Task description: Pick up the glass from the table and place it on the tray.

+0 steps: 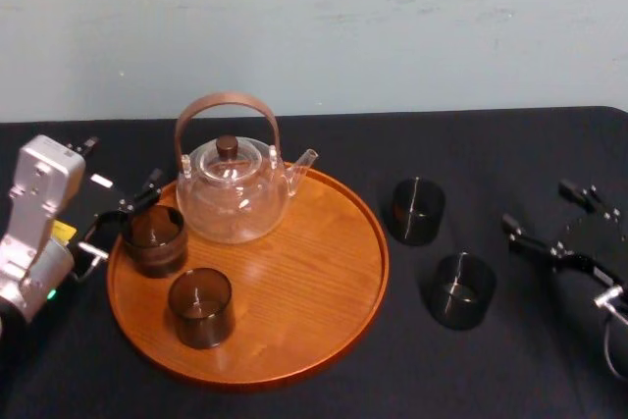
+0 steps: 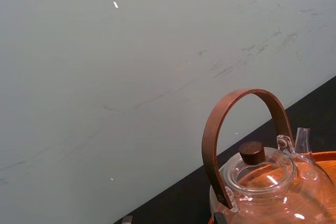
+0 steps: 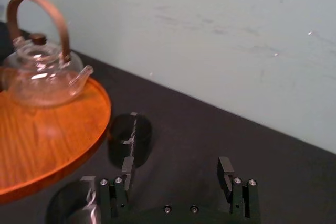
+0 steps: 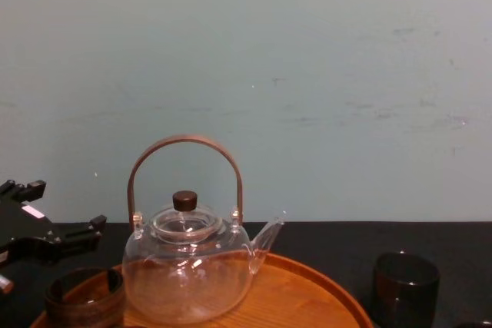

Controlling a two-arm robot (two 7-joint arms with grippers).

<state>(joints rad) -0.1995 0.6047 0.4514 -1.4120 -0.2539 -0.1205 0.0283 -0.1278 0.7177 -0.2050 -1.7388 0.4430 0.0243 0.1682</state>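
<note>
Evidently an empty-handed stage is shown: the left gripper is held at the tray's 9 o'clock edge with its fingers spread and nothing grasped. The rim glass stands upright on the wood just beside them, placed, it is judged, so that the teapot at 11 o'clock is kept clear. A second glass sits at 7 o'clock. Two more stand on the table off the 3 o'clock side, the farther glass and the nearer glass. The right gripper, likewise parted and empty, is in motion beyond them, judged ready for the nearer one.
</note>
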